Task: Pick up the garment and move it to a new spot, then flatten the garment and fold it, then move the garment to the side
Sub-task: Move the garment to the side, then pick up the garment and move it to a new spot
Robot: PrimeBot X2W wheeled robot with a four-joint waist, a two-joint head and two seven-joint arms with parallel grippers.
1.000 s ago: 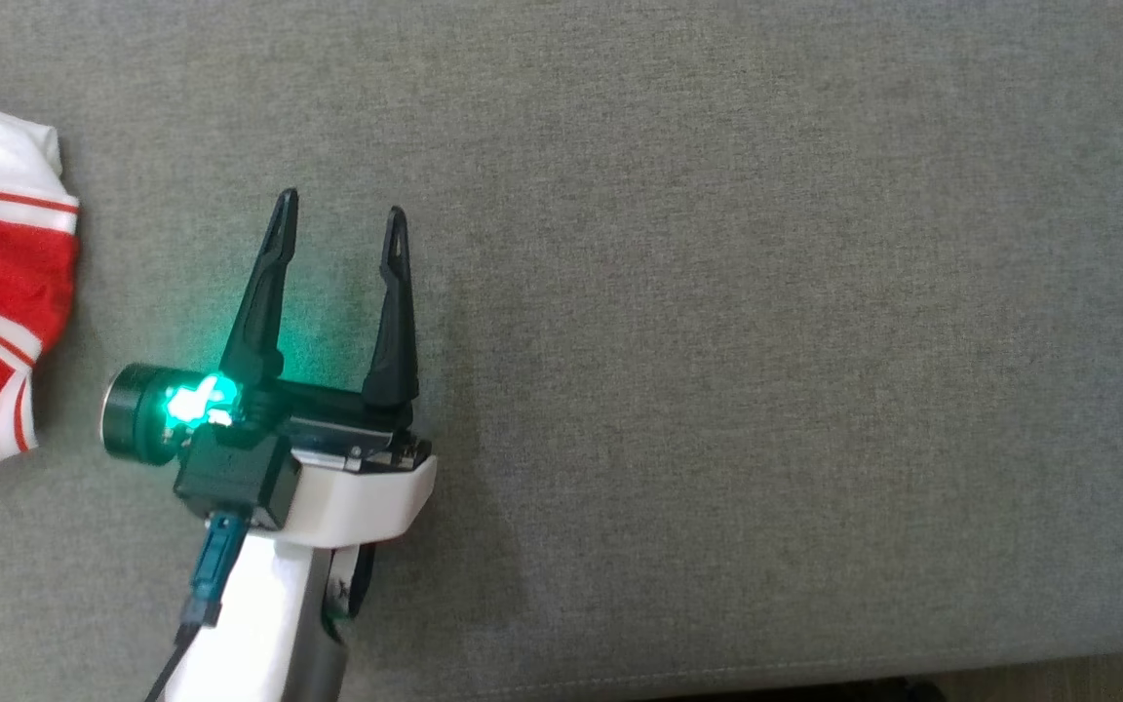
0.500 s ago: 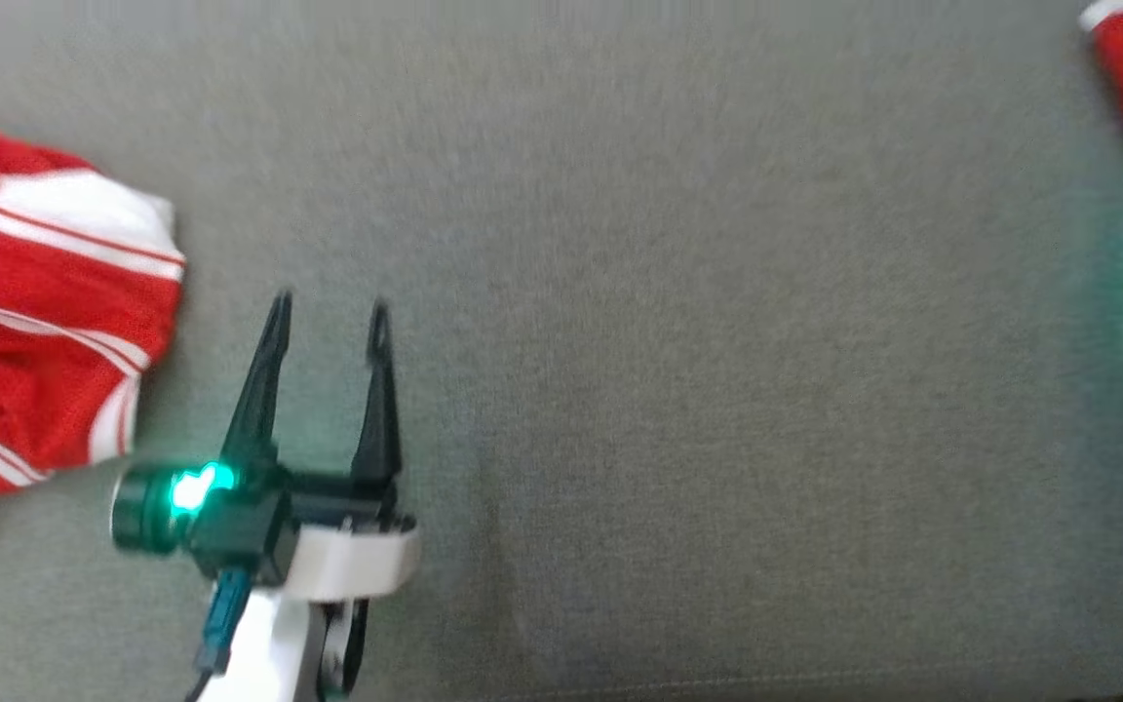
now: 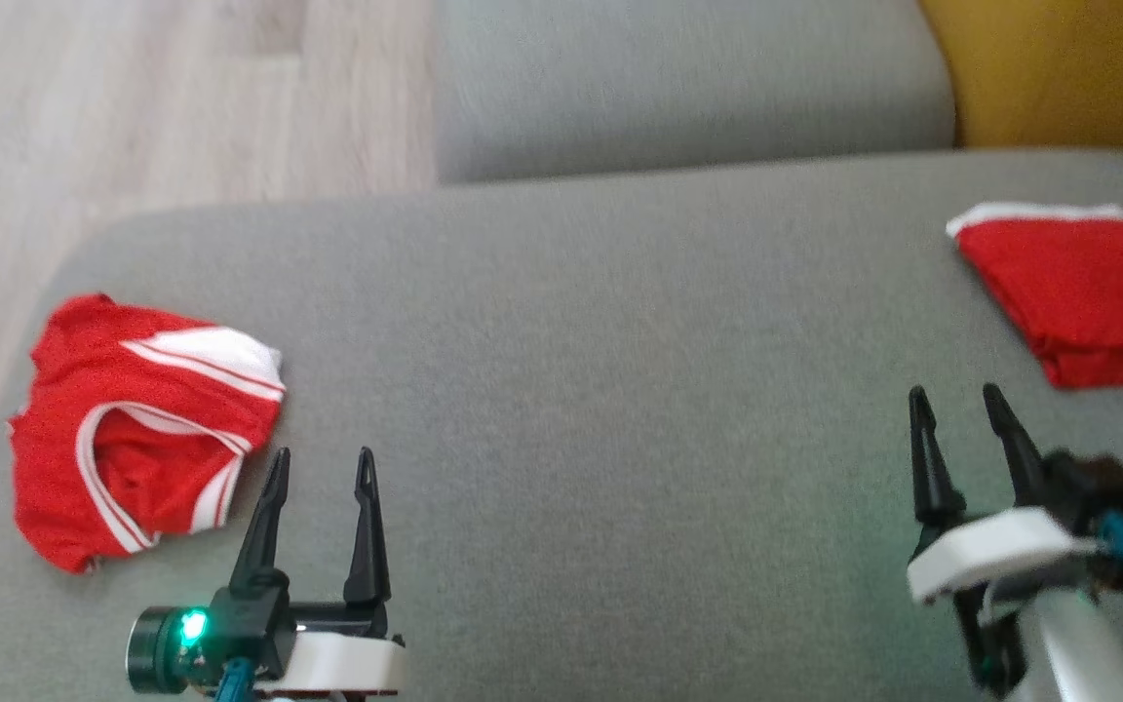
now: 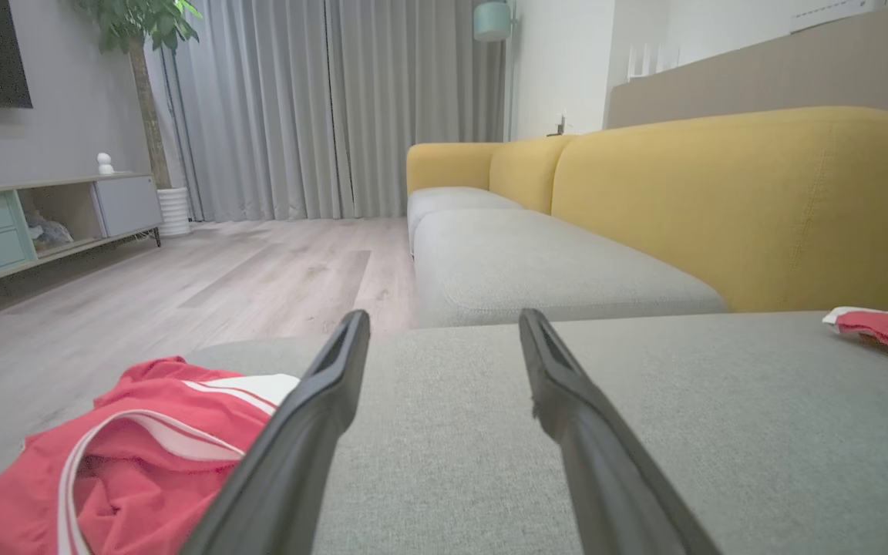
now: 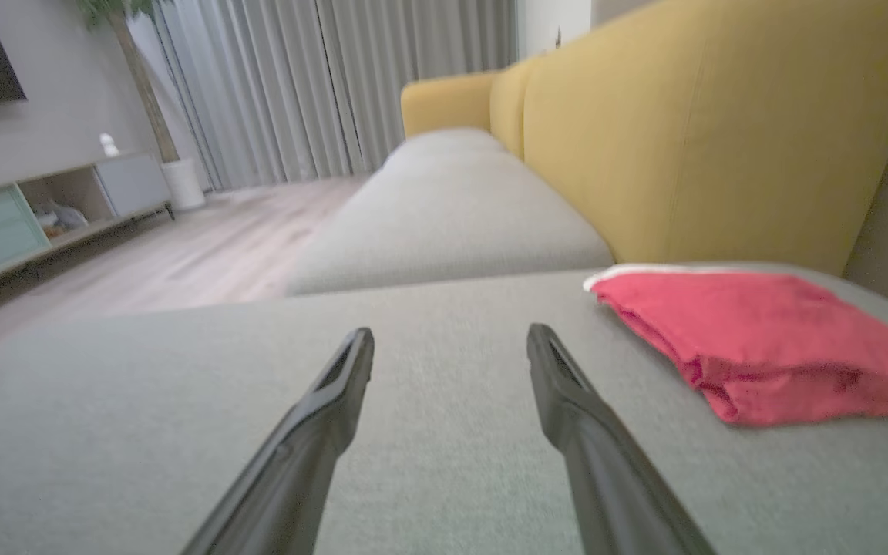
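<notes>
A crumpled red garment (image 3: 142, 419) with white stripes lies at the left end of the grey seat cushion (image 3: 600, 390). My left gripper (image 3: 322, 453) stands open just right of it, nothing between its fingers; in the left wrist view the garment (image 4: 128, 455) lies left of that gripper (image 4: 444, 316). A second red garment (image 3: 1078, 292), folded with a white edge, rests at the right end. My right gripper (image 3: 953, 390) is open, a little short of the folded garment (image 5: 760, 339) and to its left, apart from it.
The cushion's left and far edges drop to a wooden floor (image 3: 133, 107). Another grey cushion (image 3: 688, 88) lies beyond, with a yellow backrest (image 3: 1068, 68) at the far right. A low cabinet (image 4: 20, 223) and a plant (image 4: 143, 31) stand across the room.
The head camera has tilted up, so the whole picture shifted. The right gripper has come into view, open and clear of the folded garment. The left gripper stays open.
</notes>
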